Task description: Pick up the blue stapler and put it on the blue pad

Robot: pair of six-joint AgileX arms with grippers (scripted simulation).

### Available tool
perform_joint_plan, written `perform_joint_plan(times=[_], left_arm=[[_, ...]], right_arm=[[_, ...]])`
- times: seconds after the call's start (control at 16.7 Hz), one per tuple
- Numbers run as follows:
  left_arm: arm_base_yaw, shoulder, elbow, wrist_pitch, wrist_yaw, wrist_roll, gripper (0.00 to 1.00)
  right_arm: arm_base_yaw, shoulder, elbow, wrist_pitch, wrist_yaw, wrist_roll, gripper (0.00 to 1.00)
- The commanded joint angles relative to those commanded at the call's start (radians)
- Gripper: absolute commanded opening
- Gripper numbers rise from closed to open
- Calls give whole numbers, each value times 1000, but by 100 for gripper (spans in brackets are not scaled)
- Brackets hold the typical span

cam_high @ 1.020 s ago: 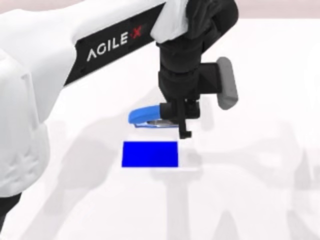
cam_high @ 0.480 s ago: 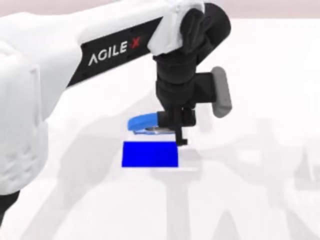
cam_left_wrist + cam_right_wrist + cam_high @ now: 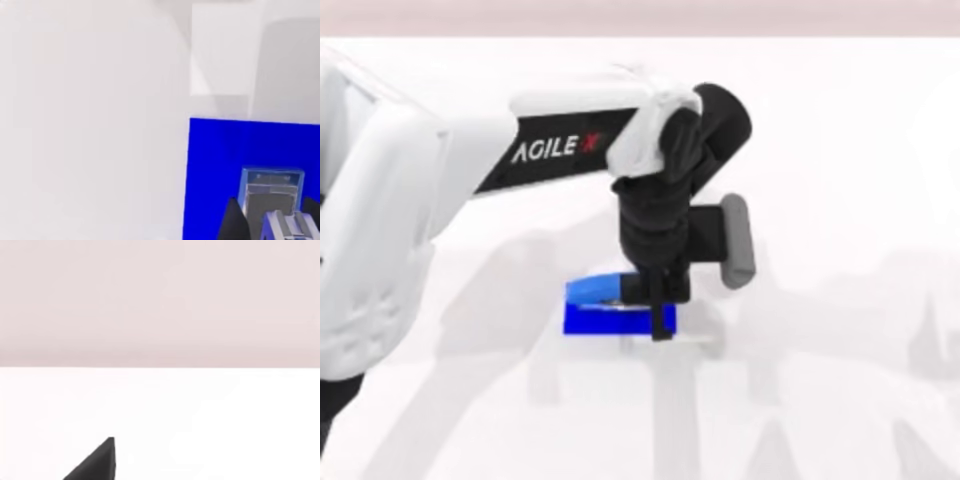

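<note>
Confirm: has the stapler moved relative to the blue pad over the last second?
Yes. The blue stapler, held in the left hand, has come toward the blue pad and now overlaps its far edge.

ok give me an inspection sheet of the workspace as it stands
surface: plain white table, shadows only
job's things: blue stapler held over the blue pad, overlapping its far edge in the top view; contact cannot be told
clutter: nothing seen
grippers: left gripper shut on the stapler above the pad; in the left wrist view the stapler sits between its dark fingers; right gripper shows only a dark fingertip in its own wrist view, parked out of the top view
cables: nothing seen
surroundings: pale pinkish backdrop beyond the table
</note>
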Motion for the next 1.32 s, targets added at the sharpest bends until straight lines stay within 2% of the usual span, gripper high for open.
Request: perform_joint_plan(times=[0.18,0.96,1.32], left_arm=[[0,0,0,0,0,0,0],[0,0,0,0,0,0,98],[0,0,0,0,0,0,100]], right_arm=[[0,0,0,0,0,0,100],[0,0,0,0,0,0,100],[0,0,0,0,0,0,100]])
